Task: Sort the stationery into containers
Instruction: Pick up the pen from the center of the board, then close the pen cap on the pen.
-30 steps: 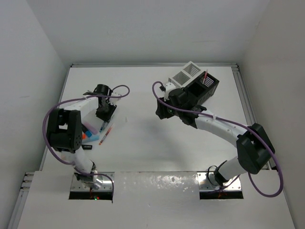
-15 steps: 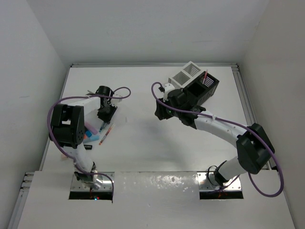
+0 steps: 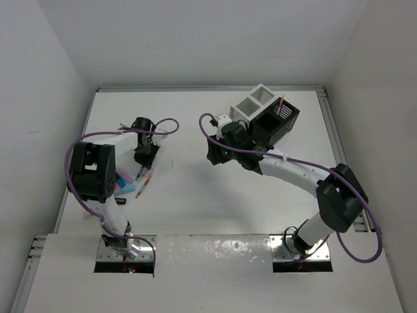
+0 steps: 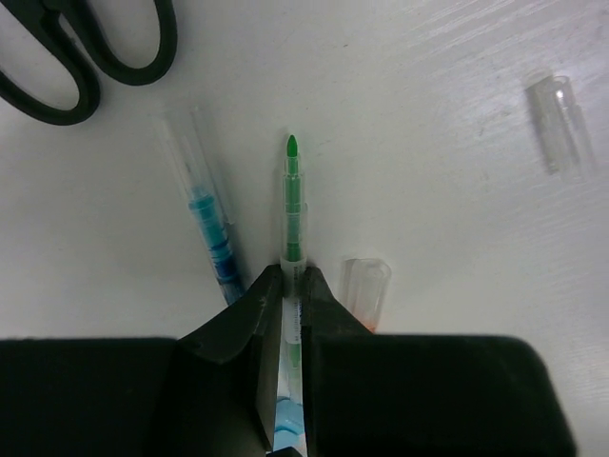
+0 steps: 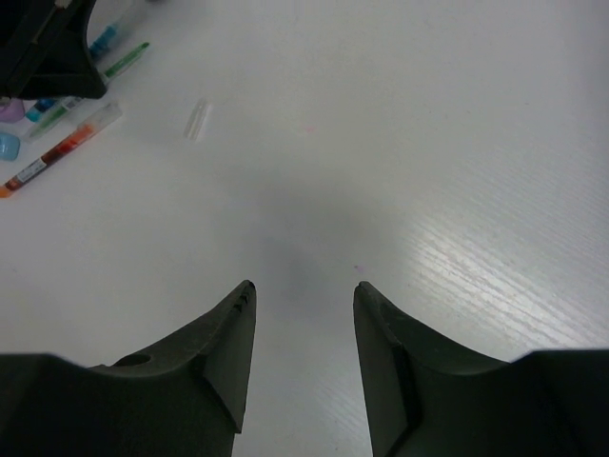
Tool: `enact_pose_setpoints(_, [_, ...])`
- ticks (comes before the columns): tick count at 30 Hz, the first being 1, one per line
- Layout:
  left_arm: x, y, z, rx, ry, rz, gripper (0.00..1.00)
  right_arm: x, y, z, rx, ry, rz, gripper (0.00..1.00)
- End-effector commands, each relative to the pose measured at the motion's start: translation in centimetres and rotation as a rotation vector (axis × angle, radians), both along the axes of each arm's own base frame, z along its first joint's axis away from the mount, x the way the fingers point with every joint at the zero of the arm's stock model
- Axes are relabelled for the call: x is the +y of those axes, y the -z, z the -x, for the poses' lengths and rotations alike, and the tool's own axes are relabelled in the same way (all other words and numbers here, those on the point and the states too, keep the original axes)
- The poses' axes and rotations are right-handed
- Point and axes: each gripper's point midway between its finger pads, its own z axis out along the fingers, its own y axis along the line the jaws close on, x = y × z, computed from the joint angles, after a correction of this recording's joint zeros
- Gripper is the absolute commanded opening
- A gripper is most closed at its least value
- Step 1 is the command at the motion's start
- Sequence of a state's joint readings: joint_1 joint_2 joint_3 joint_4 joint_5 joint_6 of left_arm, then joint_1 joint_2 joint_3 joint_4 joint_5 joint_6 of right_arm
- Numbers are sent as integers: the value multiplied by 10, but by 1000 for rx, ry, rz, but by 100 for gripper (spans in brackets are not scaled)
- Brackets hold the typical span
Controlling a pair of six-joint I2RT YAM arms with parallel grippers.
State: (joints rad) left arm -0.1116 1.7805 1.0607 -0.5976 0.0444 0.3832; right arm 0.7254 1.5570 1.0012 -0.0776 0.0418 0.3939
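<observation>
Barely begun, I judge: my left pincer (image 4: pixel 288 279) grips a thin green pen (image 4: pixel 293 195) on the white desk (image 4: pixel 447 248), black-handled scissors (image 4: pixel 90 57) ahead unsorted, my right pincer (image 5: pixel 304 288) gapes empty, one reddish pen (image 3: pixel 281 105) in the black slatted box (image 3: pixel 281 124) behind it.

The left arm (image 3: pixel 91 176) rises from its base at the near edge of the bench (image 3: pixel 195 202) and folds along the left edge, with its wrist turned inward. The left gripper (image 4: pixel 285 286) points down at the bench, its jaws pinched tight on a green pen (image 4: pixel 292 205). The right arm (image 3: pixel 293 171) bends at an elbow near the right edge and stretches its forearm toward the bench's middle. There the right gripper (image 5: pixel 303 290) hangs low and tilted, fingers (image 5: pixel 228 333) spread apart.
</observation>
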Motion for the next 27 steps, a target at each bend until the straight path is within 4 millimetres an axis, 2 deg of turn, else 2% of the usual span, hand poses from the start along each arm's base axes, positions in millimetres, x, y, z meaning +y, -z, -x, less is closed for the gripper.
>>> enact_pose_setpoints(1, [-18,-21,-15,-51,-14,87,0,18,-27,-19,-45,33,-69,45])
enact_pose_setpoints(2, [-21,-31,-21,-73,-18,99,0,21,-32,-20,-50,36,-84,45])
enact_pose_setpoints(3, [-23,-49,-35,-114,-29,113,0,24,-28,-24,-39,46,-85,44])
enact_pose_setpoints(4, [-24,-65,-43,-151,-37,131,0,33,-38,-30,-49,53,-107,43])
enact_pose_setpoints(5, [-22,-76,-50,-178,-58,145,0,38,-38,-33,-33,67,-119,42])
enact_pose_setpoints(6, [-21,-98,-63,-228,-80,165,0,44,-24,-38,-5,70,-100,41])
enact_pose_setpoints(7, [-19,-115,-68,-270,-94,173,0,58,-35,-42,-9,59,-113,41])
enact_pose_setpoints(8, [-15,-126,-72,-297,-114,180,0,64,-33,-45,0,61,-100,41])
enact_pose_setpoints(9, [-12,-137,-76,-324,-140,187,0,73,-13,-49,29,58,-61,41])
enact_pose_setpoints(10, [-8,-157,-80,-380,-153,187,0,88,-24,-52,23,44,-57,41])
enact_pose_setpoints(11, [0,-167,-82,-408,-188,189,0,95,-20,-54,23,37,-34,41])
enact_pose_setpoints(12, [6,-176,-84,-432,-208,185,0,103,1,-59,46,33,6,43])
enact_pose_setpoints(13, [13,-191,-84,-476,-231,173,0,122,-16,-65,15,13,-17,44])
enact_pose_setpoints(14, [30,-198,-85,-500,-287,168,0,125,-9,-66,22,0,20,45])
enact_pose_setpoints(15, [37,-203,-85,-520,-312,163,0,133,-7,-69,16,-6,31,45])
enact_pose_setpoints(16, [54,-212,-82,-552,-361,146,0,146,1,-74,11,-20,47,46])
enact_pose_setpoints(19, [79,-221,-77,-598,-451,132,0,164,18,-82,8,-28,71,50])
enact_pose_setpoints(23, [88,-220,-71,-606,-485,141,0,179,47,-80,17,-38,104,52])
enact_pose_setpoints(24, [88,-218,-70,-601,-488,149,0,179,63,-79,26,-44,133,52])
enact_pose_setpoints(27, [84,-216,-69,-598,-477,171,0,179,81,-72,18,-63,201,52])
